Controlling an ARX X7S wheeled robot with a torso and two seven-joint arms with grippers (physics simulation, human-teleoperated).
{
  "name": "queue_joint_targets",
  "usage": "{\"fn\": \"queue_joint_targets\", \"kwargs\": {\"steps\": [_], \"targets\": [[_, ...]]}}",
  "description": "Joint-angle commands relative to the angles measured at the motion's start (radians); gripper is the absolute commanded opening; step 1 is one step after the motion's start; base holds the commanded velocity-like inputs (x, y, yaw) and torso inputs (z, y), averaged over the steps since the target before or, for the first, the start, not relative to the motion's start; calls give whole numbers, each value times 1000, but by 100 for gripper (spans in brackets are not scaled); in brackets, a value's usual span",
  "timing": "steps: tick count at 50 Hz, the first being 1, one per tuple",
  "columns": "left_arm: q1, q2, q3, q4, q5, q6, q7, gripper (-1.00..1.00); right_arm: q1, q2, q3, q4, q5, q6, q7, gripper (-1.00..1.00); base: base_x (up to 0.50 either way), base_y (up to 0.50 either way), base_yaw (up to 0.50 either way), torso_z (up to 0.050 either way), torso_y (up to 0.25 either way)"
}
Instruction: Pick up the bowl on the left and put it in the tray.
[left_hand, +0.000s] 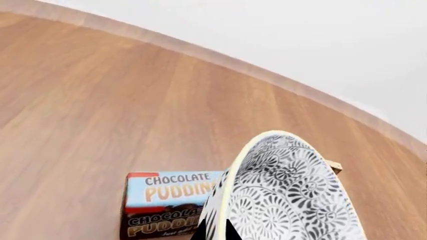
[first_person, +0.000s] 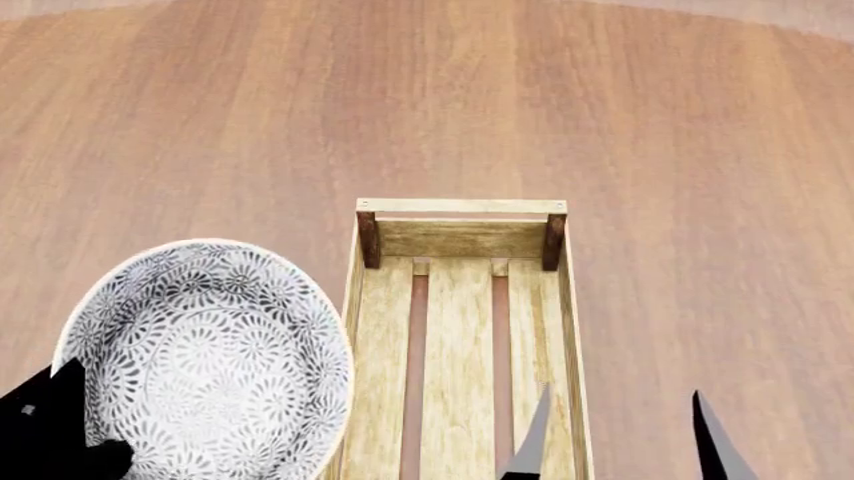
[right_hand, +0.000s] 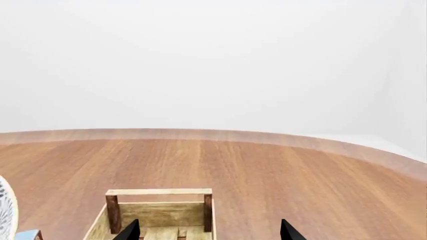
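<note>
The bowl (first_person: 200, 355), white with a dense grey-blue floral pattern, hangs tilted at the lower left of the head view. Its rim just overlaps the left side of the tray (first_person: 379, 350). My left gripper (left_hand: 215, 233) is shut on the bowl's (left_hand: 287, 195) rim, one black fingertip inside and one outside. The tray, a light-wood slatted crate with dark corner posts, lies in the middle with nothing in it. My right gripper (first_person: 621, 445) stands open over the tray's near right part, nothing between its fingers. A sliver of the bowl (right_hand: 5, 210) shows in the right wrist view.
A chocolate pudding box (left_hand: 167, 202) lies on the wooden table (first_person: 200, 120) below and beside the bowl, hidden by the bowl in the head view. The table's curved far edge (right_hand: 267, 136) meets a plain white background.
</note>
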Motion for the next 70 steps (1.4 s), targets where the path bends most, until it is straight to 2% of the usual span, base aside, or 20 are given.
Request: {"fn": "queue_joint_targets", "kwargs": {"steps": [1, 6, 10, 17, 29, 70], "targets": [[-152, 49, 35, -63, -42, -75, 3, -100, -5, -18, 24, 10, -15, -18, -30, 100, 0, 0, 0, 0, 0], [-155, 74, 73, -106, 29, -63, 46, -100, -7, -16, 27, 9, -11, -19, -28, 100, 0, 0, 0, 0, 0], [-218, 84, 80, -109, -33, -100, -18, -100, -10, -13, 31, 6, -8, -21, -27, 100, 0, 0, 0, 0, 0], [-256, 111, 111, -140, -29, -111, -28, -100, -12, -11, 28, 7, -8, -22, -26, 100, 0, 0, 0, 0, 0], [-282, 154, 151, -217, 11, -93, 17, -100, -7, -12, 23, 19, -9, -25, -25, 100, 0, 0, 0, 0, 1], [-268, 291, 238, -448, 106, 9, 125, -100, -7, -3, 20, 14, -1, -26, -15, 100, 0, 0, 0, 0, 0]]}}
